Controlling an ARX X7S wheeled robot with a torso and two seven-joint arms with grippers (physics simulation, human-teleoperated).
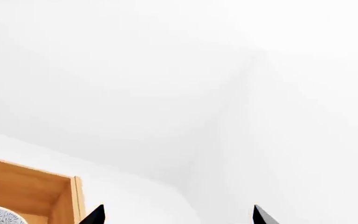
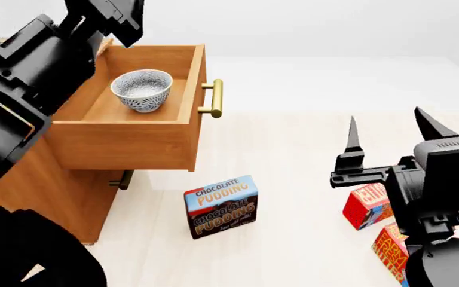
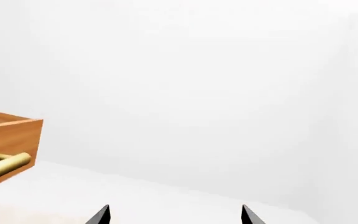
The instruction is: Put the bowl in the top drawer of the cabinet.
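While the bowl (image 2: 141,89) sits in the top drawer (image 2: 126,140) (pulled out), both jaws gape wide, empty

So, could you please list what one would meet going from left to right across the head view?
Left arm → bowl inside the top drawer → the drawer's brass handle → chocolate pudding box → right gripper, open → red boxes beside it.

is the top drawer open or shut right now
Open. The top drawer is pulled well out from the cabinet, and the bowl sits upright inside on its floor.
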